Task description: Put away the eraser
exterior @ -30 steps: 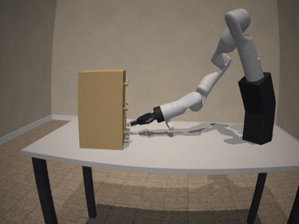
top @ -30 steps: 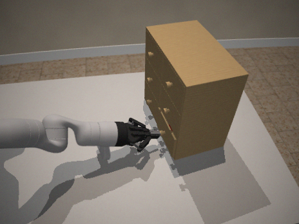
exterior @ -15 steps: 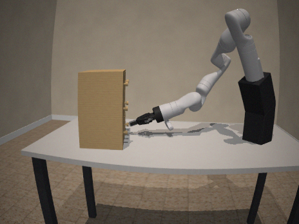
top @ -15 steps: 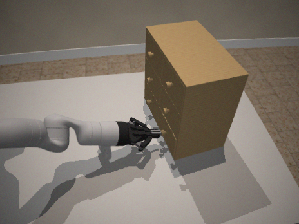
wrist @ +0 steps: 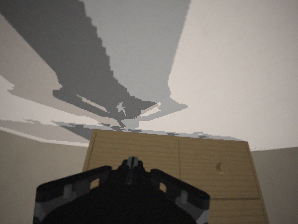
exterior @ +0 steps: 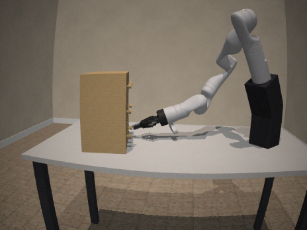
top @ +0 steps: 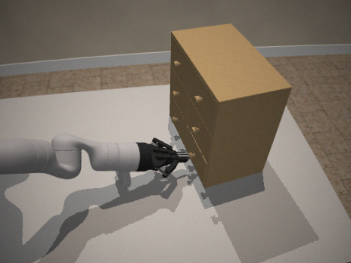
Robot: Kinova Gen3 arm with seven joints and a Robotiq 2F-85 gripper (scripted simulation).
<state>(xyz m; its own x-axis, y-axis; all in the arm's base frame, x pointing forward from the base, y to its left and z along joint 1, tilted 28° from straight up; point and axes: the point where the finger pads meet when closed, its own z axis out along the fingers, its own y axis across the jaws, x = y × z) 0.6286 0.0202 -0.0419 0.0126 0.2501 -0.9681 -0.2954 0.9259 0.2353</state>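
The small wooden chest (top: 227,102) stands upright on the white table, with six knobbed drawers in two columns. All drawer fronts look flush with the chest's front. My gripper (top: 185,156) is shut and empty. Its fingertips press against the knob (top: 192,155) of the bottom drawer nearest the camera. From the side, the gripper (exterior: 136,125) slopes down towards the chest (exterior: 104,117), low on its front. The wrist view shows the shut fingers (wrist: 131,162) against the drawer front (wrist: 170,165), with the neighbouring drawer's knob (wrist: 220,167) to the right. No eraser shows in any view.
The arm's black base (exterior: 264,110) stands at the far end of the table from the chest. The arm stretches low over the table between them. The table edges are close behind and beside the chest.
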